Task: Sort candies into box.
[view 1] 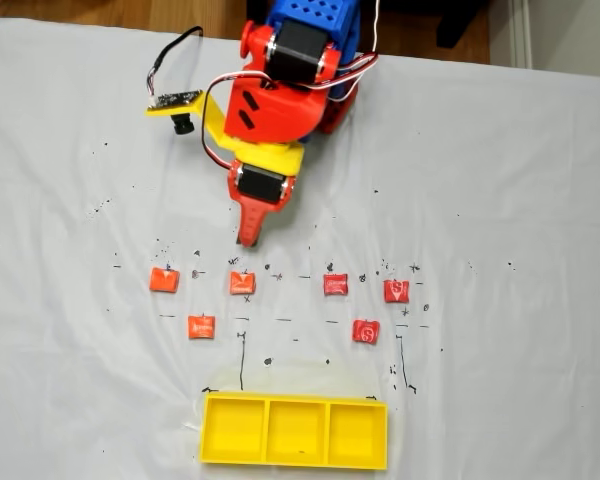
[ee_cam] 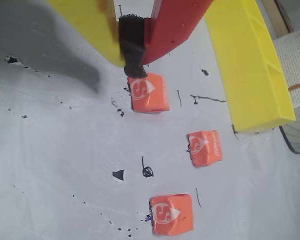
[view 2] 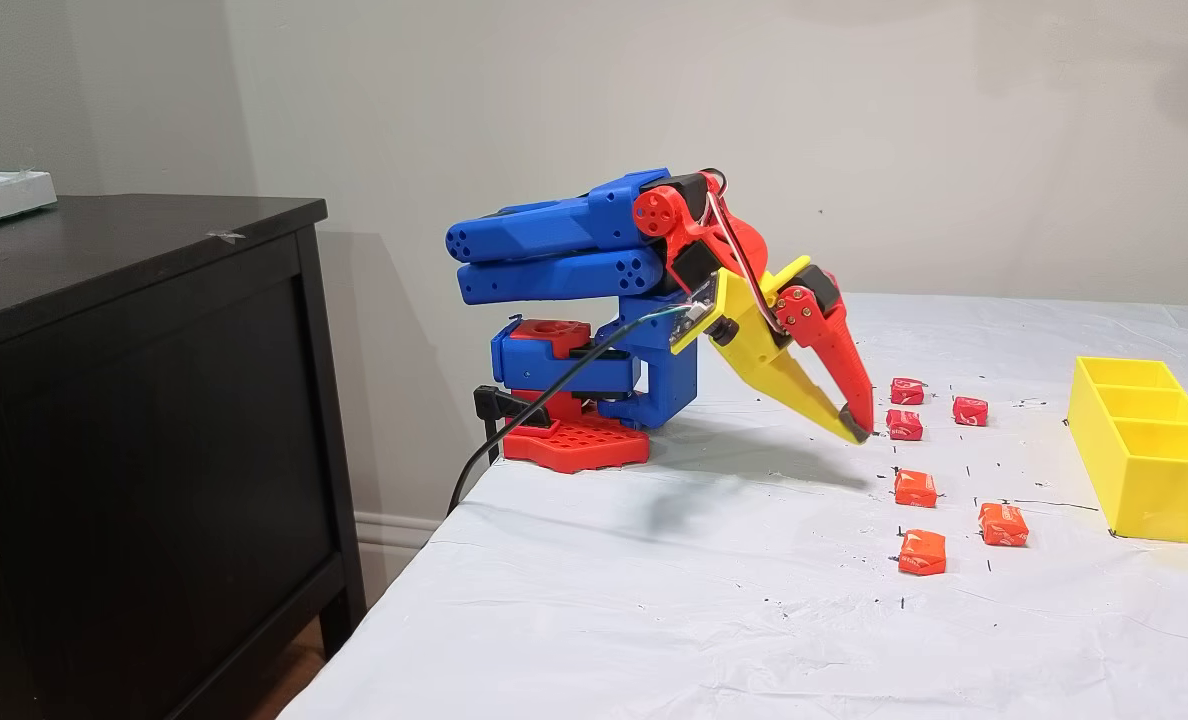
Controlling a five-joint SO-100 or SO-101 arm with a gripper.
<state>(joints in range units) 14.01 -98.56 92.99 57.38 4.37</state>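
The gripper (view 2: 857, 428) hangs nose-down over the white cloth (view 1: 520, 150) with its red and yellow fingers drawn together to a narrow point and nothing between them — in the wrist view the black-padded tip (ee_cam: 132, 55) sits just above and behind the nearest orange candy (ee_cam: 149, 93), near it but, as far as I can tell, not touching. That pose reads as a move past this sweet: the jaws would have to spread before they could straddle it. The six candies lie in a loose two-row pattern beside small ink marks, which look like placement guides, so each sweet is apart from its neighbours and leaves room for a finger on either side. In the fixed view from above, the orange ones are on the left — the one below the gripper (view 1: 242, 283), another further left (view 1: 163, 279) and a third lower down (view 1: 201, 326). The red ones sit to the right: one in the upper row (view 1: 335, 285), one at the far right (view 1: 396, 291) and one in the lower row (view 1: 365, 331). The yellow box (view 1: 294, 462) lies well apart from them at the near edge of that view, its three compartments in a row and all bare, its long side facing the rows so that any compartment is a short carry away. No candy is sorted yet, so I judge the task to be at its first pick.
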